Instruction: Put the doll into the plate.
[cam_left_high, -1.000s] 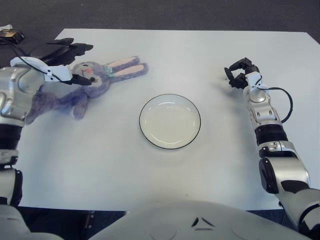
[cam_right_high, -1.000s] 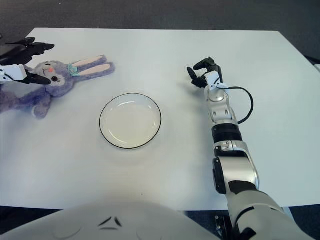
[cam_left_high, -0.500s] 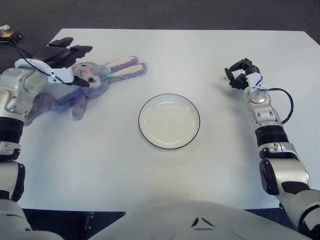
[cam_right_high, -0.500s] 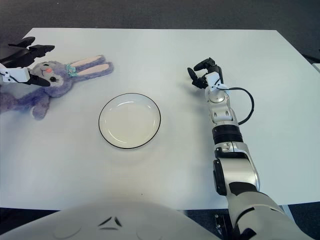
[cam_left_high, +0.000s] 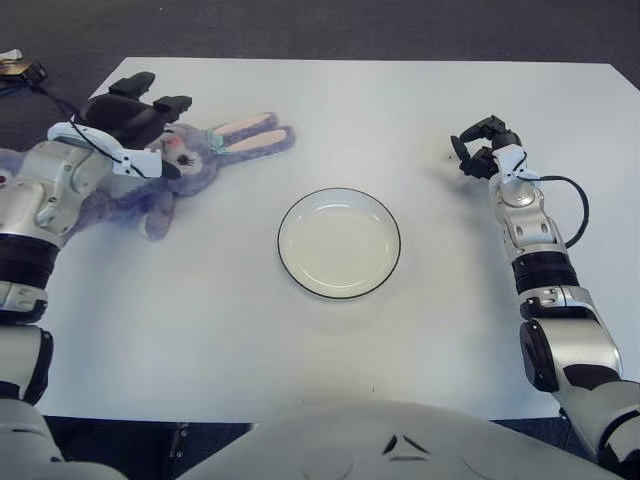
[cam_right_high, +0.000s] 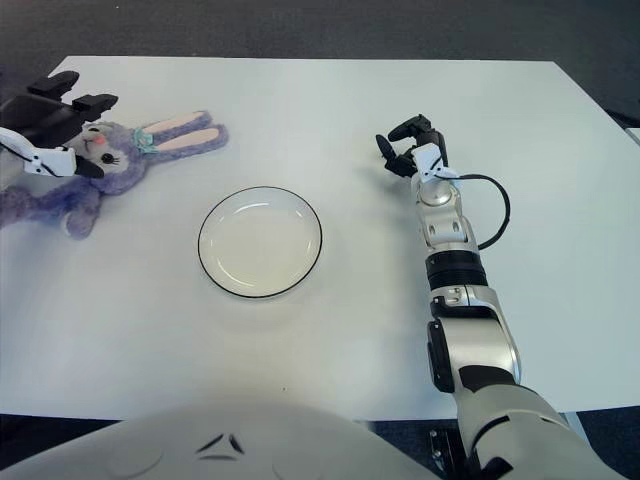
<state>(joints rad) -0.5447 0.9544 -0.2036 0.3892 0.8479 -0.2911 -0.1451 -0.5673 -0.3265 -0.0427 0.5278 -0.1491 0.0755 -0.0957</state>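
At the far left of the table (cam_left_high: 330, 360), your left hand (cam_left_high: 135, 125) sits over the doll (cam_left_high: 190, 150), dark fingers spread across its head and upper body; you cannot tell whether they press or grip it. The doll, a purple rabbit, lies flat, ears pointing right toward the table's middle, well apart from the plate (cam_left_high: 339, 243), which sits at centre with nothing on it. Your forearm covers most of the doll's body and legs. Your right hand (cam_left_high: 478, 143) shows right of the plate, fingers loosely curled, holding nothing.
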